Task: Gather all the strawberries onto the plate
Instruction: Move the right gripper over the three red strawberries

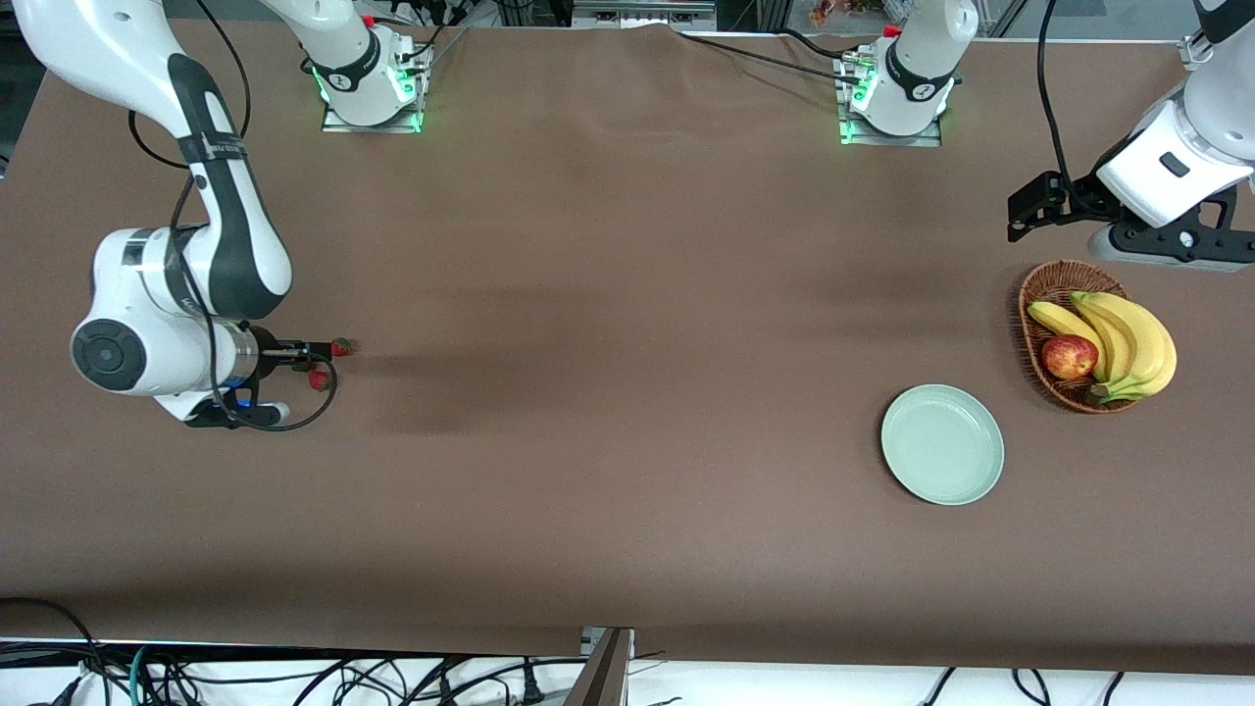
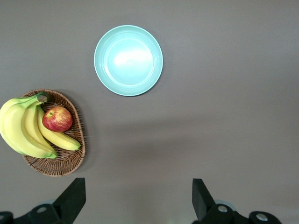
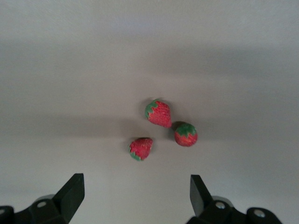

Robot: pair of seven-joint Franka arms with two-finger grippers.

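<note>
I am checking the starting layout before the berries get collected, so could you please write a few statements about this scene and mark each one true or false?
1. The round pale mint-green plate has nothing on it. True.
2. Three small red strawberries lie on the brown table under the right gripper. True.
3. The right gripper already grips a strawberry. False: its jaws stand open above the berries, touching none.
4. The brown woven wicker basket holds yellow bananas and a red apple. True.
5. The plate sits inside the basket. False: it lies on the table beside the basket, nearer to the front camera.
6. The left gripper holds the apple. False: its jaws are open and hold nothing.
</note>
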